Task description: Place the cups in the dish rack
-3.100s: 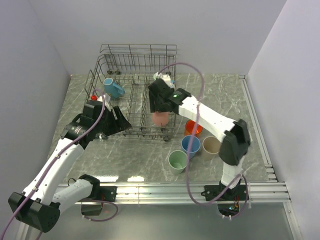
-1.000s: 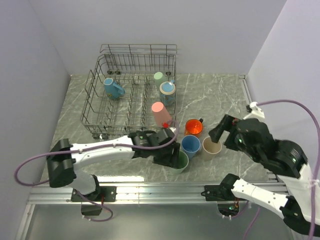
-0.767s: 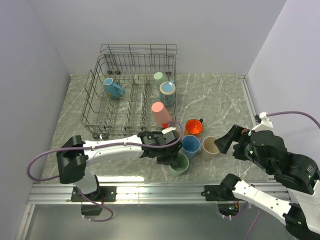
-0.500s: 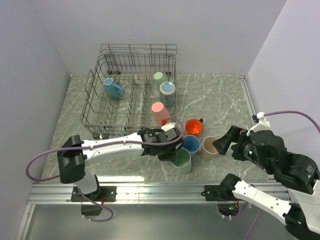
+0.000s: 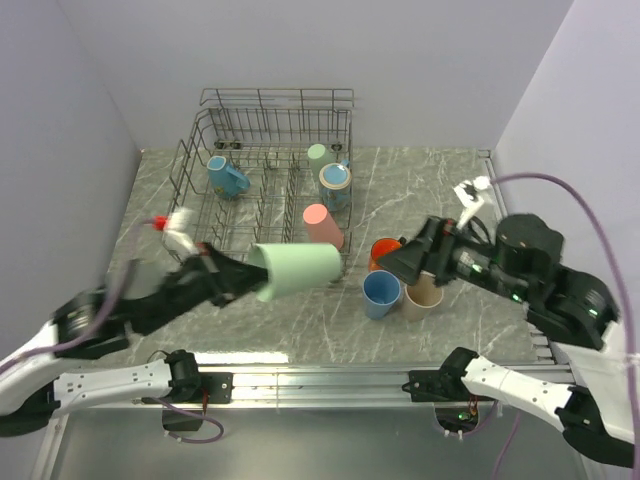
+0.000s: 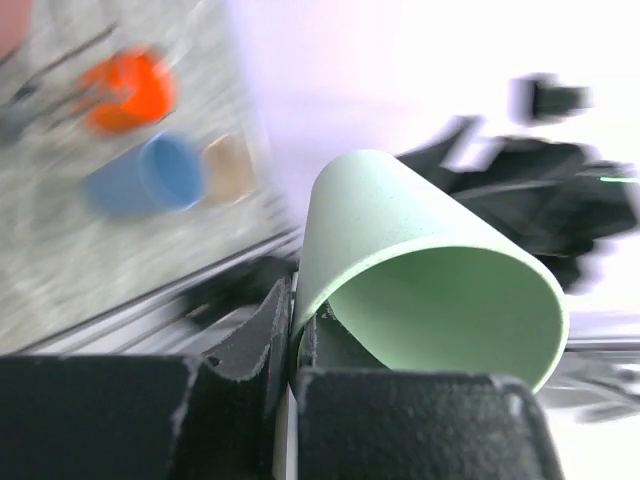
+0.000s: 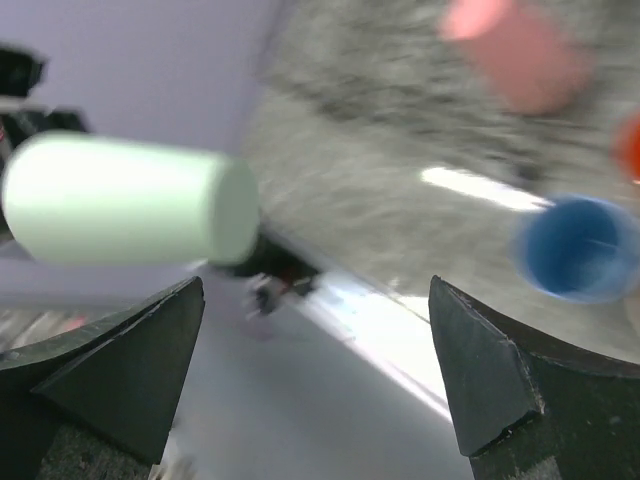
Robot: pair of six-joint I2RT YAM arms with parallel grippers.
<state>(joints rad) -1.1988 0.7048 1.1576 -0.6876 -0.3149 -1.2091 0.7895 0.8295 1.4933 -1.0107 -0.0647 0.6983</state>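
While the left gripper [image 5: 258, 277] pinches the rim of a green cup [image 5: 300, 268], jaws pressed together on its wall, that cup lies sideways in the air at centre frame, just in front of the rack [image 5: 277, 117]. The right gripper [image 5: 392, 262] is spread wide, holding nothing, right of centre by the orange mug [image 5: 384, 250]. A blue cup [image 5: 381, 293] and beige cup [image 5: 424, 296] stand on the table [image 5: 440, 200] below it. A pink cup [image 5: 321, 226] and blue mug [image 5: 228, 176] sit in the rack, upper left.
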